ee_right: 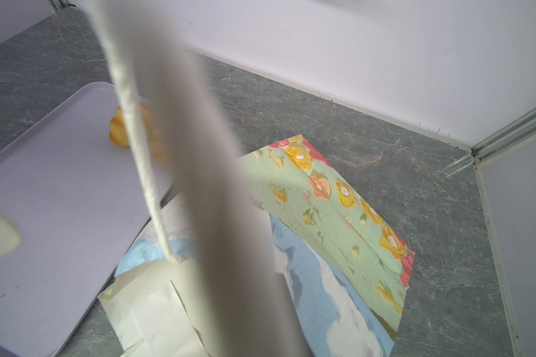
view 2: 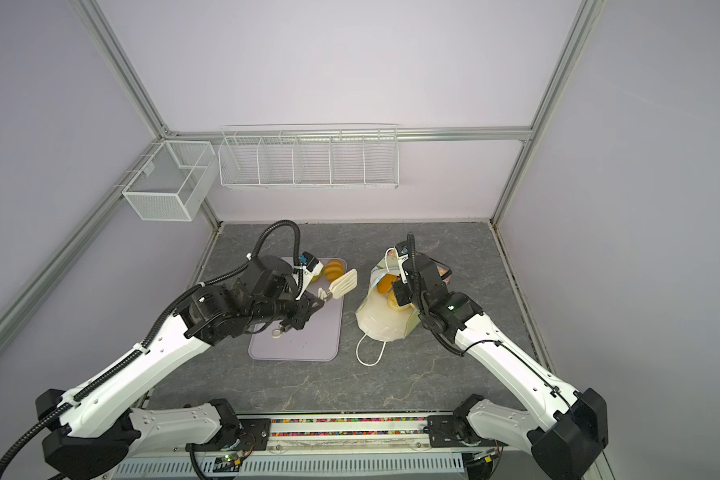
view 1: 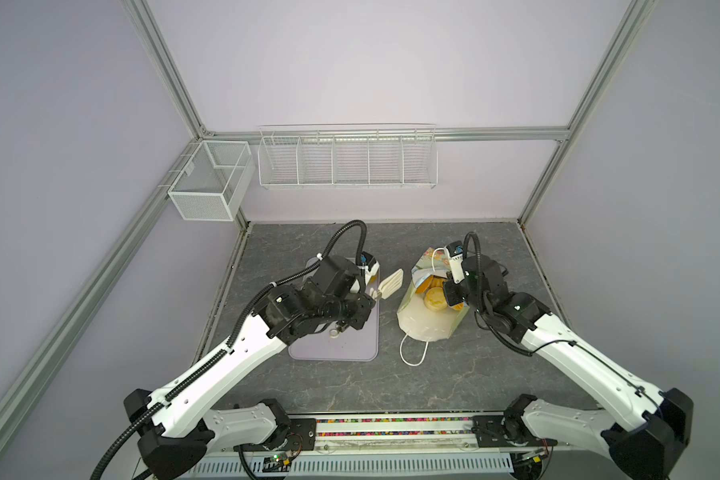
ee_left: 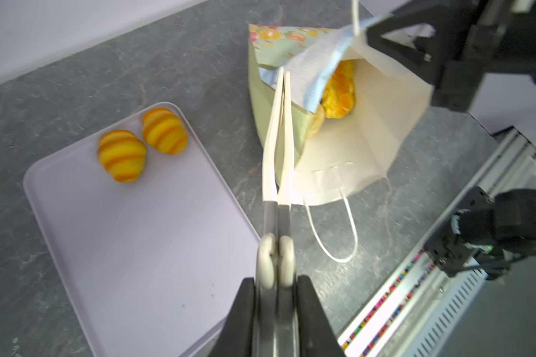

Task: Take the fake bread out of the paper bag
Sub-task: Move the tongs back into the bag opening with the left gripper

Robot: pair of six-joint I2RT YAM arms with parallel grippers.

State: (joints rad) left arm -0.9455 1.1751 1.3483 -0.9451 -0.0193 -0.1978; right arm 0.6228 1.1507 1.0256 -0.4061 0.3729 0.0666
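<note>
The paper bag (view 1: 422,330) leans on the grey table with its white inside facing up, seen in both top views (view 2: 381,322). My right gripper (view 1: 449,286) is shut on its upper rim. Fake bread lies inside: a ridged golden bun (view 1: 433,299) and an orange loaf (ee_left: 339,89). Two ridged buns (ee_left: 122,155) (ee_left: 164,130) rest on the lilac tray (ee_left: 136,247). My left gripper (ee_left: 276,284) is shut on cream tongs (ee_left: 277,139). The tongs are closed and empty, with their tips at the bag's green side. In the right wrist view the bag's cord handle hides the jaws.
A white cord handle (view 1: 412,353) trails from the bag towards the front. A white wire rack (view 1: 346,160) hangs on the back wall and a mesh basket (view 1: 211,178) on the left wall. The tray (view 1: 350,349) lies just left of the bag.
</note>
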